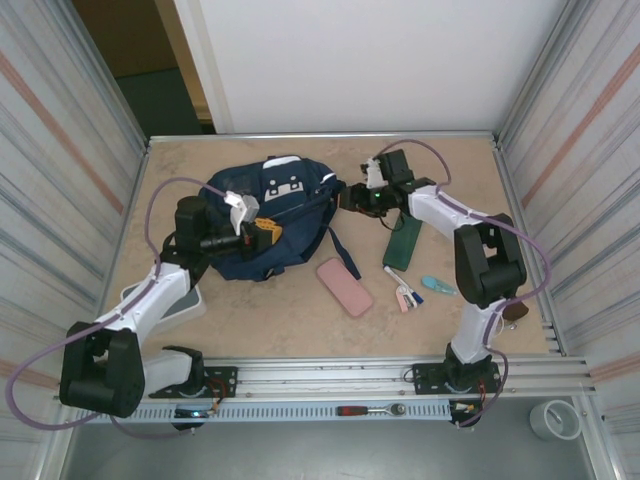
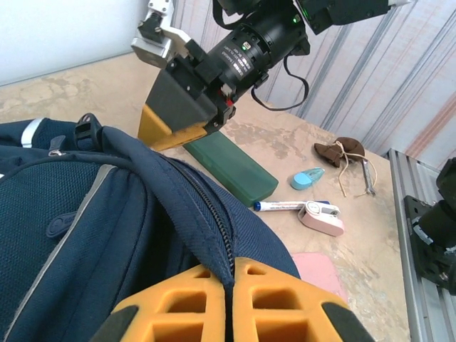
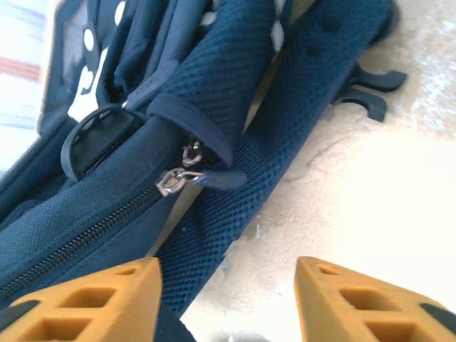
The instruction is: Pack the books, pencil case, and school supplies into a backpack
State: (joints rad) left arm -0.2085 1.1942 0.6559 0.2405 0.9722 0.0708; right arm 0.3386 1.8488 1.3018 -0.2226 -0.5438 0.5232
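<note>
Pinching the backpack (image 2: 85, 214) at its zipper seam, the left gripper (image 2: 229, 279) may slip; the right gripper (image 3: 228, 292), spread open, could miss the tiny zipper pull (image 3: 173, 182).

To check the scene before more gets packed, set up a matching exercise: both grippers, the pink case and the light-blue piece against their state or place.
1 left gripper
2 right gripper
3 pink case
4 light-blue piece

a open, by the zipper of the backpack
b shut on backpack fabric
c right of the pens
d between backpack and pens

Pairs: 1-b, 2-a, 3-d, 4-c.
</note>
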